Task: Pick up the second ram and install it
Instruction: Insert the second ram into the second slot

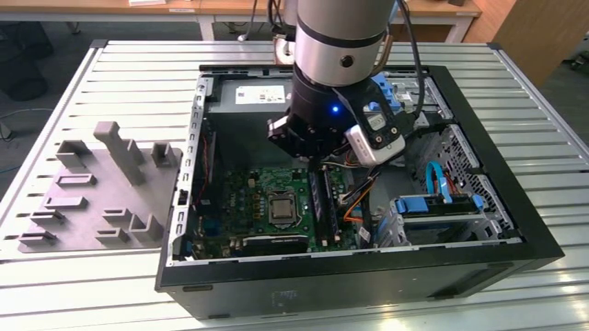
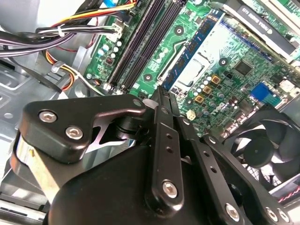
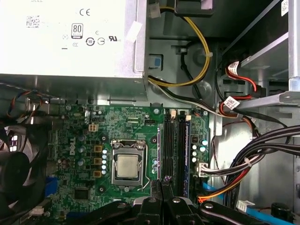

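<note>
Bright, even room light fell on the table (image 1: 529,103); inside the computer case (image 1: 368,284) it lay dimmer, shadowed under the glinting arm (image 1: 336,41).

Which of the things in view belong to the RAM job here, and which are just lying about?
Part of the job: gripper; second ram clamped in it; black memory slots; motherboard.

Just there: grey fixture block; power supply; fan; cable bundles; processor socket.
</note>
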### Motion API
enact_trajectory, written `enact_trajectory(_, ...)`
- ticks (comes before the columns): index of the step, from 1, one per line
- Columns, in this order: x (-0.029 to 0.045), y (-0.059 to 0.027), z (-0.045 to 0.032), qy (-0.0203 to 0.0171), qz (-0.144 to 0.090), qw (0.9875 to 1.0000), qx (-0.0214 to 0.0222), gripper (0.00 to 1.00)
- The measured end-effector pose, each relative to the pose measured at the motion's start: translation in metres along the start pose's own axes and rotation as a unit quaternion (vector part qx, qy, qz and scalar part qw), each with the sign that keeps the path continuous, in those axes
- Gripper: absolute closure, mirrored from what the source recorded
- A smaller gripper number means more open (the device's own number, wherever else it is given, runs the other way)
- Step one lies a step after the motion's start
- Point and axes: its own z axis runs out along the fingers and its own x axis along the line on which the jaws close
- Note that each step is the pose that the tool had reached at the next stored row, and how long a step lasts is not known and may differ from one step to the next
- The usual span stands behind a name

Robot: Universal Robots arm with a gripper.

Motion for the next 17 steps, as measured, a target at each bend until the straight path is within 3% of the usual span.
enact_trajectory(4,-0.0011,0.0038,0.0009,0.0000,0.000,1.0000,0.0000,0.88)
enact_trajectory(17,-0.0084,0.0133,0.0138,0.0004,-0.006,1.0000,0.0001,0.88)
